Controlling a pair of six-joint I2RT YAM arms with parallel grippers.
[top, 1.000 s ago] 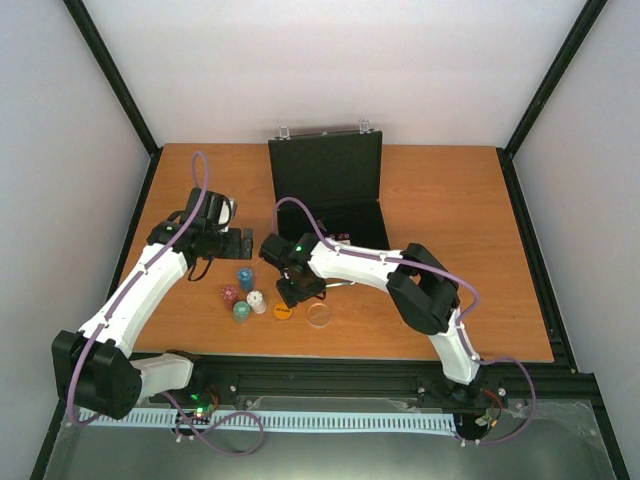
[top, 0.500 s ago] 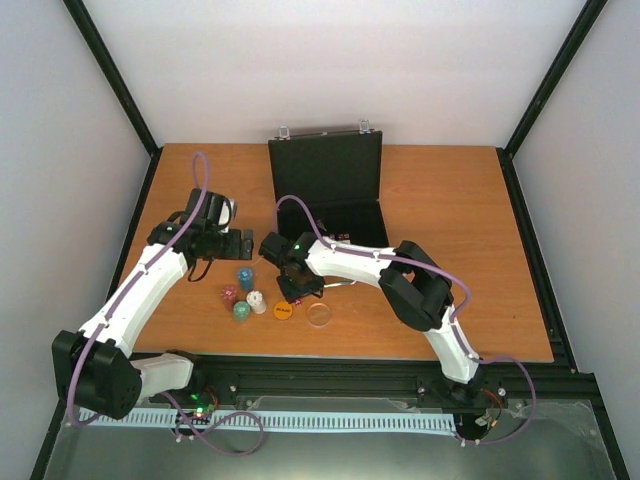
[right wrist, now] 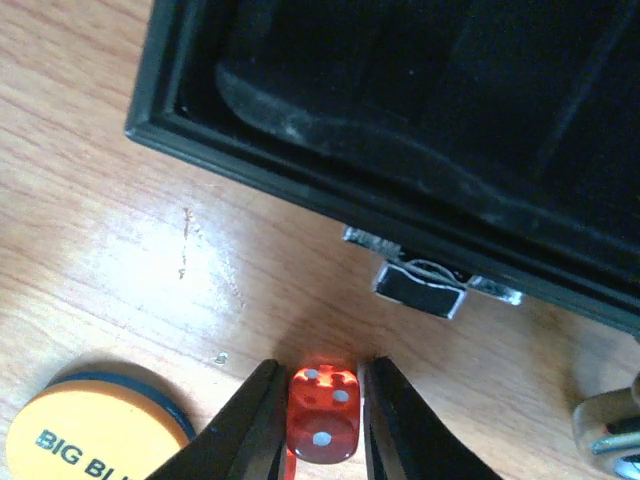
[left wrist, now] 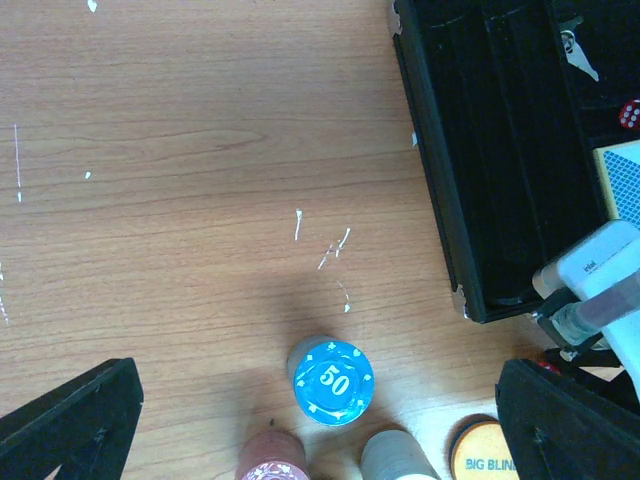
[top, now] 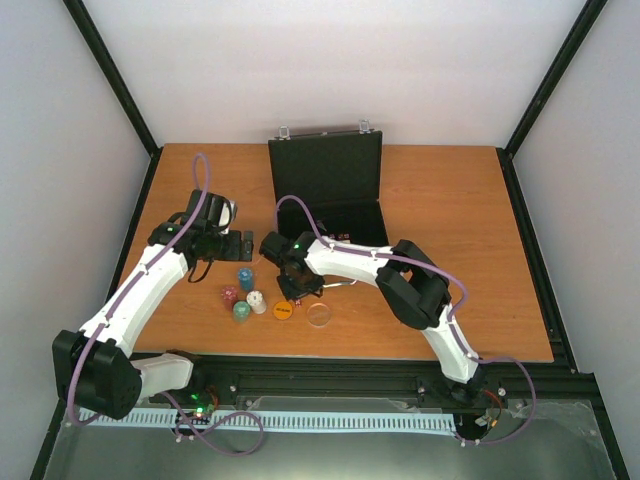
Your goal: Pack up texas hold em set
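Observation:
The black briefcase (top: 345,222) lies open on the table with its lid (top: 327,170) upright at the back. My right gripper (top: 293,290) is shut on a red die (right wrist: 324,407), just in front of the case's front wall (right wrist: 300,190) and its silver latch (right wrist: 422,290). The orange disc (right wrist: 90,435) lies to its left. My left gripper (left wrist: 318,368) is open above the blue chip stack (left wrist: 333,381). The red stack (left wrist: 270,455) and white stack (left wrist: 398,458) stand beside it. The green stack (top: 241,312) and clear disc (top: 320,315) sit near the front. Another red die (left wrist: 630,113) and the card deck (left wrist: 625,185) lie in the case.
The chips and discs cluster on the wooden table (top: 450,250) left of and in front of the case. Black frame rails (top: 530,230) border the table at both sides, with white walls behind.
My right arm has shifted slightly to the left, its gripper staying low in front of the case. The left arm has not moved.

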